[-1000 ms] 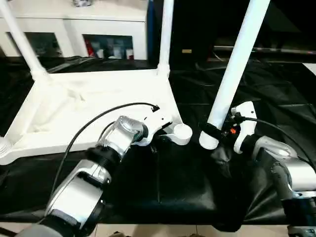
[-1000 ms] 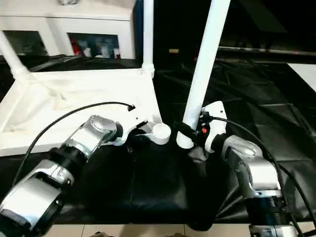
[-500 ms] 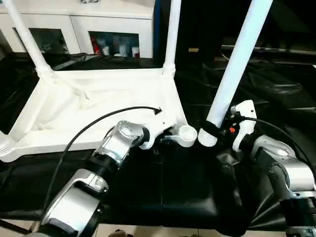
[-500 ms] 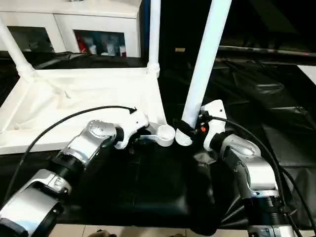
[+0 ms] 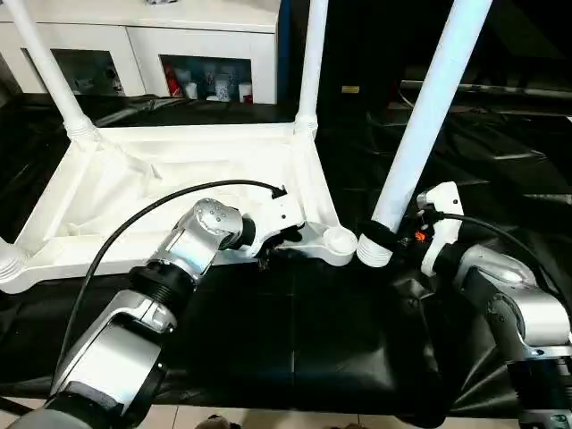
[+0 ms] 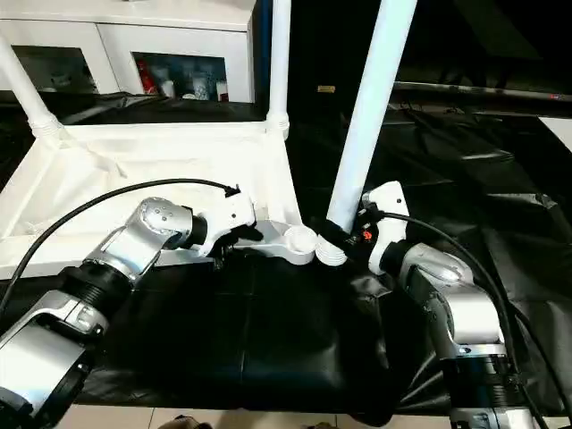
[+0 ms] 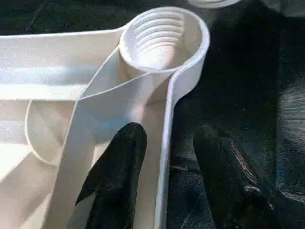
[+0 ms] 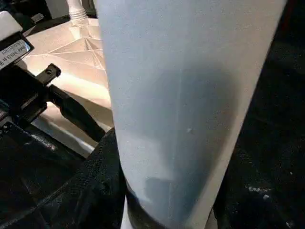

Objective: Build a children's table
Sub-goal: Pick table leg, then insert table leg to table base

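Two pincers: left (image 7: 164, 171) parted astride ribbed tabletop (image 5: 179, 174) rim; right (image 5: 386, 239) grasping smooth tubular leg (image 5: 429, 107).

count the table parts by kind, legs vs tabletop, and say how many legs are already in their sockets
tabletop: 1
legs standing in sockets: 3, at the far corners and the near left corner
legs held by the right gripper: 1, beside the empty near socket
total: 5 parts, 4 of them legs
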Controlling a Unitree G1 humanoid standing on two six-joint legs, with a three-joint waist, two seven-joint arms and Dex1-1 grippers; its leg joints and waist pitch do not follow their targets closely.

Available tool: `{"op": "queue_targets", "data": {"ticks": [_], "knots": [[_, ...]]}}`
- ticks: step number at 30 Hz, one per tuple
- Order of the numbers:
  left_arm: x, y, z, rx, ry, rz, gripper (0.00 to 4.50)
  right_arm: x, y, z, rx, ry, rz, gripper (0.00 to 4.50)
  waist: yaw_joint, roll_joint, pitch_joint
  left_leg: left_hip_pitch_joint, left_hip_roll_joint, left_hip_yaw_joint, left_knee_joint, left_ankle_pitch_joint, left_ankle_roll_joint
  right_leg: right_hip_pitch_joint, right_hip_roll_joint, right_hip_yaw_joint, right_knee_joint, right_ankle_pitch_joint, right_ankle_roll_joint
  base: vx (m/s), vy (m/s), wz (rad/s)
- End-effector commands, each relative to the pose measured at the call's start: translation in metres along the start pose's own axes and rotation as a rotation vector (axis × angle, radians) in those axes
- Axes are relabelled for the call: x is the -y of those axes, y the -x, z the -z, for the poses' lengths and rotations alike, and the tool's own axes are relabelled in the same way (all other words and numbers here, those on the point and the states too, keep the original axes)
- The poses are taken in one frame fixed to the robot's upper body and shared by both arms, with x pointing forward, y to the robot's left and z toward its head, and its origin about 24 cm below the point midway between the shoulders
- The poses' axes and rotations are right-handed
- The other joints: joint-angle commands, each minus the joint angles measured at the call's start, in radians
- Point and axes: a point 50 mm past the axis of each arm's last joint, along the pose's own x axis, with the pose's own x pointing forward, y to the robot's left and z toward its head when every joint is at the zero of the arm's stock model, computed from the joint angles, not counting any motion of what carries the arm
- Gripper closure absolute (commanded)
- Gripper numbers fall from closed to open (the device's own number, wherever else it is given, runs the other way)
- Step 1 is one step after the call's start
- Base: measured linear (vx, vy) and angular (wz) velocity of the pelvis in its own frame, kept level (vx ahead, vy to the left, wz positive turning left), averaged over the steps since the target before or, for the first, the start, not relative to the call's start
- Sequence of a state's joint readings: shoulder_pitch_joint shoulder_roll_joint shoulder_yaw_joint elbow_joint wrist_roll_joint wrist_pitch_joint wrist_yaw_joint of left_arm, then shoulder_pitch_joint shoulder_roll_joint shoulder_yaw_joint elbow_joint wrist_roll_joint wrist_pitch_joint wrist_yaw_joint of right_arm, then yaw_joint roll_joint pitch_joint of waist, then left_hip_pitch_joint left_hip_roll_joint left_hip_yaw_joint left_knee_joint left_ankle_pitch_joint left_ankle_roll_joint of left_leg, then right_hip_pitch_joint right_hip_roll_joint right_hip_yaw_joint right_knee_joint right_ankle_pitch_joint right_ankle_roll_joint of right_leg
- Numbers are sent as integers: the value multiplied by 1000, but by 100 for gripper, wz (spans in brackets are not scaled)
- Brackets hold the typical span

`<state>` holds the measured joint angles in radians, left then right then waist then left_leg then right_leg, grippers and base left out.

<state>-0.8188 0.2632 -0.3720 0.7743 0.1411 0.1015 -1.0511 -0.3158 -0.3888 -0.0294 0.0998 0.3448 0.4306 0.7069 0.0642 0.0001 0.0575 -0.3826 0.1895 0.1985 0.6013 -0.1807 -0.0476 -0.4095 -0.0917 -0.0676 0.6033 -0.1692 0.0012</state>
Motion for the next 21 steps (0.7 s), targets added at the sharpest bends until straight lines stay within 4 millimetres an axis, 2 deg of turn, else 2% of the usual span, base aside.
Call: {"op": "queue_targets", "data": {"ticks": [1,7,16,21], "knots": [[-6,4,-7,17,-22,-2,285,-1,0,-4,7,12,-19,259,4,-11,-73,19,38,-19,-69,-176,49,54,-58,42,-68,-186,-240,0,0,0],[-8,4,1,-36,-23,35,331,0,1,-5,6,14,-27,259,6,-13,-75,17,36,-19,-68,-167,52,57,-59,42,-68,-184,-235,0,0,0],[-9,6,11,-79,-23,59,413,1,2,-4,3,15,-30,259,8,-12,-75,18,38,-19,-68,-159,57,58,-61,42,-64,-157,-253,0,0,0],[-10,7,13,-81,-14,51,443,1,2,-5,2,16,-35,259,6,-11,-76,18,38,-19,-67,-157,60,58,-60,42,-63,-146,-259,0,0,0]]}}
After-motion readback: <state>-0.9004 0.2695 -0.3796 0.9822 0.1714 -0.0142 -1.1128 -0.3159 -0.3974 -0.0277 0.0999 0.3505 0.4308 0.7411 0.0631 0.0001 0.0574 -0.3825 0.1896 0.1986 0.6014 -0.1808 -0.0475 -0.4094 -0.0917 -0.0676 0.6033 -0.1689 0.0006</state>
